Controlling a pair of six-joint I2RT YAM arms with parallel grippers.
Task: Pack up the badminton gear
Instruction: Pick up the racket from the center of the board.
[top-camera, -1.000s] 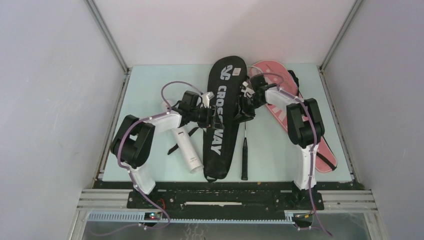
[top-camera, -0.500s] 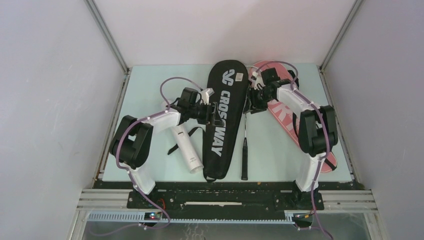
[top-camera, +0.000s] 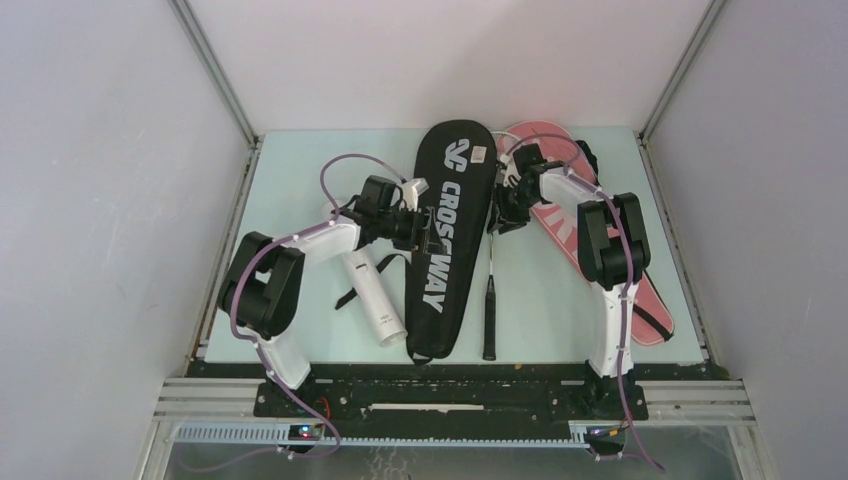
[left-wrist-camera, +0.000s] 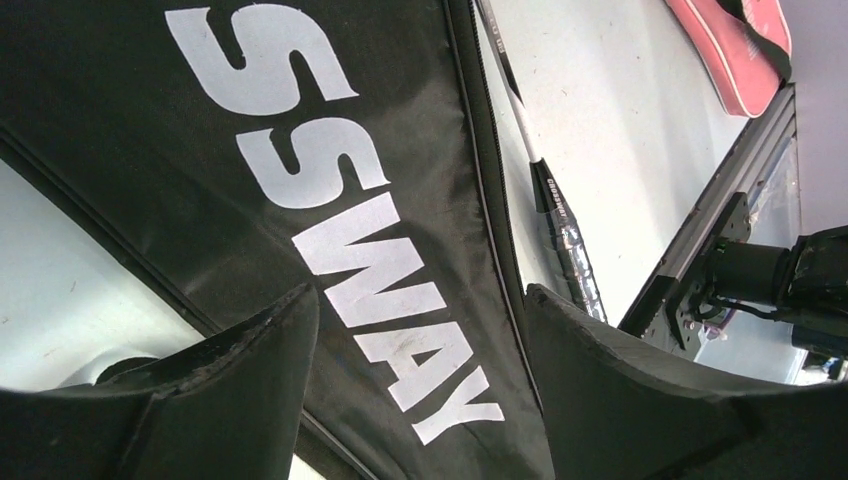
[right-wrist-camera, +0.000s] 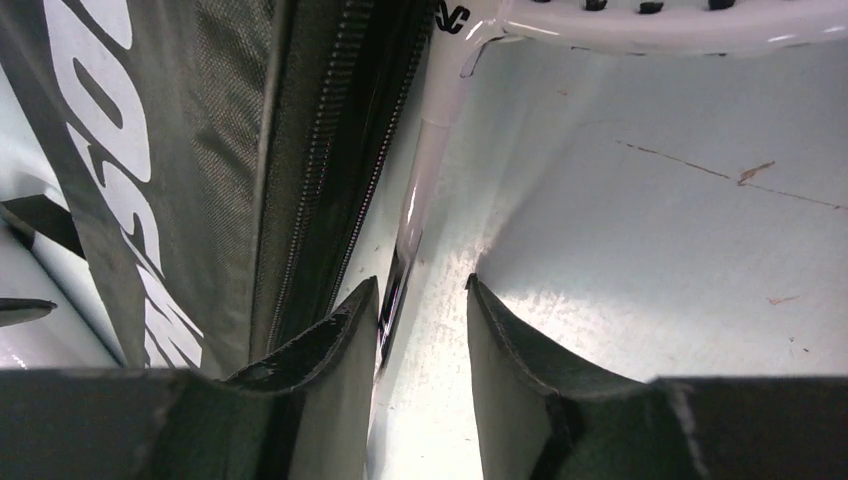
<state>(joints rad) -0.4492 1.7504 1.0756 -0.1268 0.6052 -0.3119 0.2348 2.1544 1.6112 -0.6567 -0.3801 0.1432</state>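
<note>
— What can you read from there?

— On my top view the black racket cover (top-camera: 447, 235) spells "CROSSWAY" in white, running from 12 down to 6 at mid-table. My left wrist camera catches only "SSWAY". The pink racket cover (top-camera: 556, 222) lies out at 3 o'clock of it, and my right arm (top-camera: 610, 240) hides its lettering.

— And the racket?

— The white-framed racket (top-camera: 489, 320) lies just beside the black cover's 3 o'clock edge, handle toward 6. The right wrist view shows its white frame, a small black logo (right-wrist-camera: 452, 15) at the throat that I can't read, and the cover's zipper (right-wrist-camera: 330, 150). The long white tube (top-camera: 372, 290) sits at 9 o'clock of the cover.

— Fingers?

— Left gripper (left-wrist-camera: 420, 300) stands wide over the lettering, gripping nothing. Right gripper (right-wrist-camera: 422, 290) is narrow and straddles the racket shaft, with a gap showing on one side.
</note>
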